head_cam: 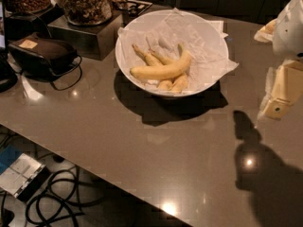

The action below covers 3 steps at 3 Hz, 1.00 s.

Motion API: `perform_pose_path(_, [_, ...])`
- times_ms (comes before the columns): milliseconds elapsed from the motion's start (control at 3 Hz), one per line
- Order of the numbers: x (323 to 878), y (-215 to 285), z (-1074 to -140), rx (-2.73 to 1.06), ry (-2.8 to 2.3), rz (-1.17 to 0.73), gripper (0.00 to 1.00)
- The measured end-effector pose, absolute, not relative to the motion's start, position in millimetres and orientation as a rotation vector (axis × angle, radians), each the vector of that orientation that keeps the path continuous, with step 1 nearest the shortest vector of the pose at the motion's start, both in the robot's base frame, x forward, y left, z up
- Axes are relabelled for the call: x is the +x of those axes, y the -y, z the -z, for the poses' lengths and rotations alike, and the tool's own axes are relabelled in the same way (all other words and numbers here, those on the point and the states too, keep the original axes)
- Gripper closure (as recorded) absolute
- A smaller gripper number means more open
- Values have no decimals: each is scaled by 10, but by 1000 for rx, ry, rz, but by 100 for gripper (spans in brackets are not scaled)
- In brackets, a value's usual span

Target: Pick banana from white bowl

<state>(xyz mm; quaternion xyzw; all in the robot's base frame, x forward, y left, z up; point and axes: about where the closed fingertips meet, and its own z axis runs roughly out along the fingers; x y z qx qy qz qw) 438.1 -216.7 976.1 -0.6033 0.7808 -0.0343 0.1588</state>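
Note:
The white bowl (pixel 137 30), lined with crumpled white paper, stands on the brown table toward the back middle. In it lies the banana (pixel 163 70), long, curved and pale yellow, with its greenish stem tip pointing up at the right. It rests across shorter yellow bananas (pixel 173 83). My gripper (pixel 282 96) is at the right edge of the view, above the table and well to the right of the bowl. Only part of it shows. It holds nothing that I can see.
Glass jars of nuts (pixel 85 3) stand on a metal box (pixel 83 34) at the back left. A dark pouch with a cord (pixel 42 53) lies left of the bowl. The table's front edge runs diagonally, with cables (pixel 57 202) on the floor below.

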Motion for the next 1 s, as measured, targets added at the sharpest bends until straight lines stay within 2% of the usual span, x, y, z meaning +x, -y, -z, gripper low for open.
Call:
perform_pose_path(667, [4539, 2020, -9835, -1755, -2197, 91, 0])
perform_pose_path(1000, [4793, 1726, -9983, -1857, -2104, 102, 0])
